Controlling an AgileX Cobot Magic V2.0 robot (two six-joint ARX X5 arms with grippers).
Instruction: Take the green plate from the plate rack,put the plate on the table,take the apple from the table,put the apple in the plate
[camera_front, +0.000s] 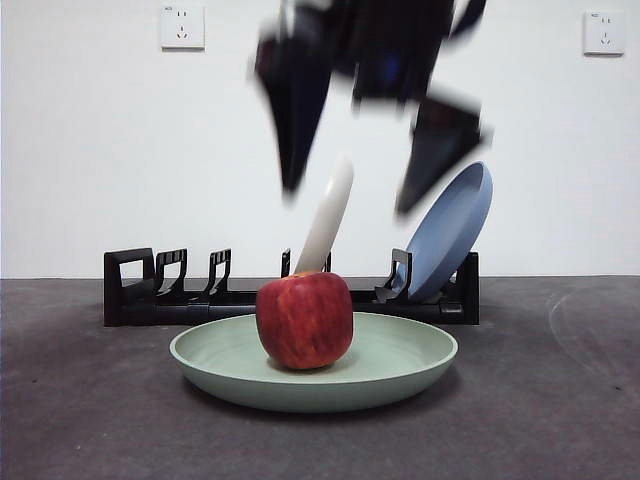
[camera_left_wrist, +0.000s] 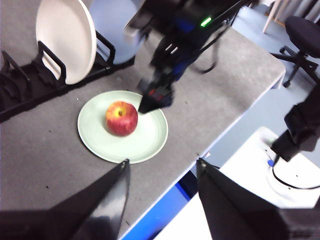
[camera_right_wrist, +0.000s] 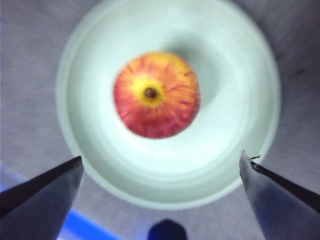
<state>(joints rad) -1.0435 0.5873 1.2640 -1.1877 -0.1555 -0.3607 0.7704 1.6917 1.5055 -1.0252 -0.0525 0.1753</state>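
Red apple (camera_front: 304, 320) resting inside green plate (camera_front: 400, 368) near tabletop's front edge; right gripper (camera_right_wrist: 160, 200) overhead, fingers spread, empty; left gripper (camera_left_wrist: 162, 172) likewise open.

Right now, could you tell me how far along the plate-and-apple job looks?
Both placing steps look done: the green plate lies flat on the table, and the apple sits in it. Nothing is in hand: the right end effector hangs open above the apple. Only pulling clear looks left.

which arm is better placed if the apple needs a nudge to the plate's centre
Right, probably. The right gripper hangs open directly above the apple, which sits in the green plate on the table. The left gripper, also open, is off past the table's edge.
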